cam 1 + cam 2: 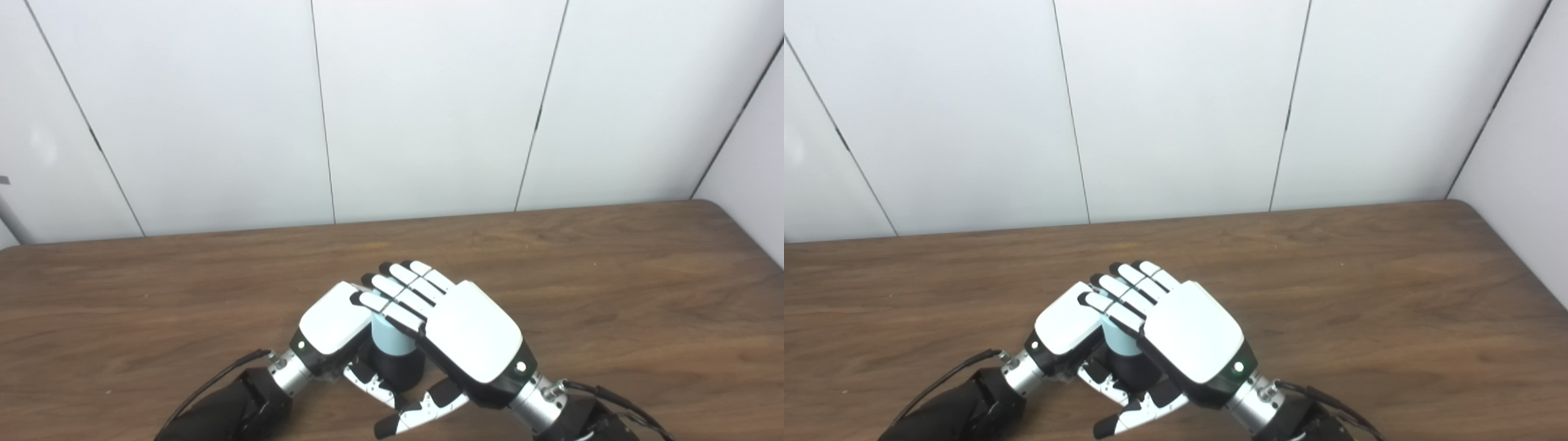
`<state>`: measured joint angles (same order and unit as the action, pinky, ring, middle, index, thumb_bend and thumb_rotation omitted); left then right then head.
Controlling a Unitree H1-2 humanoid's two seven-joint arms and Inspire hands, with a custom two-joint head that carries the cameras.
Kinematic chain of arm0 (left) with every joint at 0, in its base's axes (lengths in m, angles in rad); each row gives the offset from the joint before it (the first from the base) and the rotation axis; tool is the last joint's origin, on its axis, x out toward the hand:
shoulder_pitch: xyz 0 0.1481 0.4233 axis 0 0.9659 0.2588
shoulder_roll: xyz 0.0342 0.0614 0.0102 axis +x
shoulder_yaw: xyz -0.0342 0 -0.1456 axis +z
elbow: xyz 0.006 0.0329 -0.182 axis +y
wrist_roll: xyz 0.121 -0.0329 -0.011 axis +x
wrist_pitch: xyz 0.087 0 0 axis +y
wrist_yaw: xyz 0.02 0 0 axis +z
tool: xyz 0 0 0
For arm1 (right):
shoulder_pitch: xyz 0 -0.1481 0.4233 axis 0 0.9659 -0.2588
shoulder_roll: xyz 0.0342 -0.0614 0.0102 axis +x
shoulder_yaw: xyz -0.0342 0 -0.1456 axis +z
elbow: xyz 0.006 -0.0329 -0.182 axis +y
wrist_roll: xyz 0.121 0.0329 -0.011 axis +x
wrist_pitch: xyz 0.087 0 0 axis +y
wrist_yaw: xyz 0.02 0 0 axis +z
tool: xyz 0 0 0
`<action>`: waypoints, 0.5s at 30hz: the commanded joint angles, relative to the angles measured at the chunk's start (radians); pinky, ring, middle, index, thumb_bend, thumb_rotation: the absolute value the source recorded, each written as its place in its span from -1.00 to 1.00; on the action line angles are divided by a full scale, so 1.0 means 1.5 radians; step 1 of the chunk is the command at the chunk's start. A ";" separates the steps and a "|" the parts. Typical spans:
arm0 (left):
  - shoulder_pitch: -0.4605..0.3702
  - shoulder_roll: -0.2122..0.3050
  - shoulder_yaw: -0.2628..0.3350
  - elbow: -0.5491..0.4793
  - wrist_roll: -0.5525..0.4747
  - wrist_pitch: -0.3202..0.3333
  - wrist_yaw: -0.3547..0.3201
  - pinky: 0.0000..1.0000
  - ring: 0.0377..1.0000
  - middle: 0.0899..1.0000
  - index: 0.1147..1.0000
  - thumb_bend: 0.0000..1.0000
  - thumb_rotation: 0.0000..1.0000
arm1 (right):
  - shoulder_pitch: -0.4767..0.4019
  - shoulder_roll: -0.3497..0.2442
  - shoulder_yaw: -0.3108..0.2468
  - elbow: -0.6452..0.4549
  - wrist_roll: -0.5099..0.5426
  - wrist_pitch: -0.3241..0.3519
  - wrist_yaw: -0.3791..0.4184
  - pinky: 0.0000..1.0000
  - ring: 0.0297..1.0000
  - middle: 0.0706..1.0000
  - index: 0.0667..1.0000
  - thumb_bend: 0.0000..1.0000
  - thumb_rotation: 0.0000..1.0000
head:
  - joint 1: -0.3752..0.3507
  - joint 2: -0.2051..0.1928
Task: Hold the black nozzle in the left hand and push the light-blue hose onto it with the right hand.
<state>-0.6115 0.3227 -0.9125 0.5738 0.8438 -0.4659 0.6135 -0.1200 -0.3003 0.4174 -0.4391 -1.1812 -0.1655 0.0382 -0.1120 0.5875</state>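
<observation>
Left eye view shows both white-and-black robot hands meeting low at the near middle of the brown wood-grain table (612,275), in front of a white panelled wall (429,110). Between them sits the light-blue cylindrical hose (392,337), its lower end touching the black rounded nozzle (401,367) just beneath it. The left hand (334,327) comes in from the left and wraps the joined pieces from that side, its thumb lying under the nozzle, so it grasps the nozzle. The right hand (471,337) covers the hose from the right, its fingers (398,291) curled over the hose's top and resting against the left hand (how far the hose sits on the nozzle is hidden).
</observation>
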 commanded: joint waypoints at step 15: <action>0.145 -0.053 -0.072 0.044 -0.040 -0.003 0.005 -0.49 -0.40 -0.18 -0.10 0.03 -1.00 | 0.055 -0.039 0.054 0.068 -0.018 -0.018 0.116 0.71 0.73 0.71 0.61 0.43 0.97 | -0.001 0.001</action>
<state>-0.6121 0.3231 -0.9160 0.5738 0.8373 -0.4662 0.6117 -0.1204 -0.3003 0.4196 -0.4391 -1.1858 -0.1642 0.0356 -0.1120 0.5875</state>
